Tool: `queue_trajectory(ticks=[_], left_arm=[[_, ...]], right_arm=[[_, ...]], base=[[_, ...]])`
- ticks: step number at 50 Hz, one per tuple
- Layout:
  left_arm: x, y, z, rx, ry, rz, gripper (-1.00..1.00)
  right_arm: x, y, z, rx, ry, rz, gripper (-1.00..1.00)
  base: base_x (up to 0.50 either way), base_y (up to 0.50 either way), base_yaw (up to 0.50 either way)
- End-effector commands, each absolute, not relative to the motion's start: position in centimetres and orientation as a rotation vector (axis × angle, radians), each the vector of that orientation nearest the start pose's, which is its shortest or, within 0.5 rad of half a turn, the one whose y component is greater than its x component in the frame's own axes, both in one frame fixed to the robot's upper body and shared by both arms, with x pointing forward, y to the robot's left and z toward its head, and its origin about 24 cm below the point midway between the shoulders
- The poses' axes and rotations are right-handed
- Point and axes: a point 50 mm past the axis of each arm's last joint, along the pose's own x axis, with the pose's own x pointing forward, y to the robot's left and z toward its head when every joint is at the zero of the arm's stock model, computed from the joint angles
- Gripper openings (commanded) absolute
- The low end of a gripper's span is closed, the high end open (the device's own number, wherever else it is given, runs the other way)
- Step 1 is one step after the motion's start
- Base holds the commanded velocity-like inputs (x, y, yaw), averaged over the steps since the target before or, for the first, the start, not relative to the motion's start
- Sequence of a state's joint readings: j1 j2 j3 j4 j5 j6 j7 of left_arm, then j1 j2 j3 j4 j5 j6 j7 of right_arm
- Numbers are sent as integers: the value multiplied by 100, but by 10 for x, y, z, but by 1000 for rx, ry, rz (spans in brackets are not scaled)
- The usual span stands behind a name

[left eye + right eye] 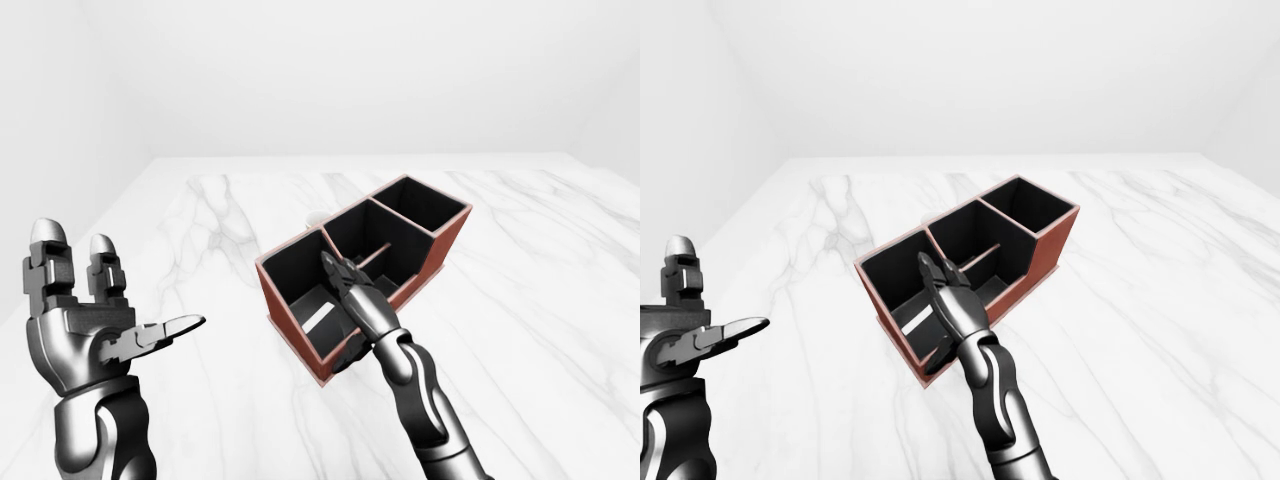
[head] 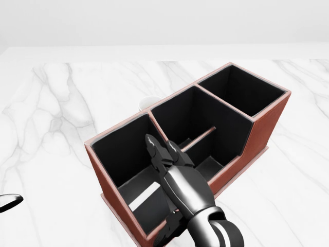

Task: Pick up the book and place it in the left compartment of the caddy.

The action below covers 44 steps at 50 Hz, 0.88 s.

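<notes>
The red-brown caddy [image 2: 262, 126] with three black-lined compartments stands slantwise on the white marble table [image 2: 61, 118]. In its left compartment lies a dark book, of which only the white page edge [image 2: 144, 196] shows clearly. My right hand [image 2: 163, 170] reaches over that compartment's near wall with fingers stretched straight and open, the thumb hanging outside the wall, holding nothing. My left hand [image 1: 125, 285] is raised at the left of the left-eye view, open and empty, well apart from the caddy.
A small pale round thing [image 2: 149, 102] shows just beyond the caddy's far wall, mostly hidden. The middle compartment has a low divider [image 2: 198, 138]. White walls bound the table at the top of the views.
</notes>
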<state>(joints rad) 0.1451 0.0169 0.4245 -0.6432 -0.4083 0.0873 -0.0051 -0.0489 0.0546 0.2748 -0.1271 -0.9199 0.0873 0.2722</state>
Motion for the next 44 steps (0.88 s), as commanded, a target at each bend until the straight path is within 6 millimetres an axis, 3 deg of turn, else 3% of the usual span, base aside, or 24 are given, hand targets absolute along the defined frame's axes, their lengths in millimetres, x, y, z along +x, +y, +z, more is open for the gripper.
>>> queue_trajectory(ticks=[1, 6, 11, 16, 26, 37, 44], left_arm=[[183, 241, 154, -214, -493, 301, 100], [185, 241, 153, -214, -488, 300, 100], [185, 240, 152, -213, -483, 296, 100], [185, 240, 152, -214, -483, 295, 100], [185, 240, 152, -213, -486, 294, 100], [184, 240, 153, -213, -487, 296, 100], [184, 239, 152, -211, -482, 293, 100]], right_arm=[[248, -64, 79, -887, -132, 400, 100], [242, -60, 98, -921, -198, 415, 100], [228, -59, 145, -996, -342, 415, 100], [214, -62, 179, -1072, -425, 390, 100], [198, -78, 219, -1139, -528, 182, 100], [179, -96, 246, -1157, -599, -34, 100], [168, -107, 251, -1141, -619, -96, 100]], base=[[0, 0, 0], [0, 0, 0], [0, 0, 0], [0, 0, 0], [0, 0, 0], [0, 0, 0], [0, 0, 0]])
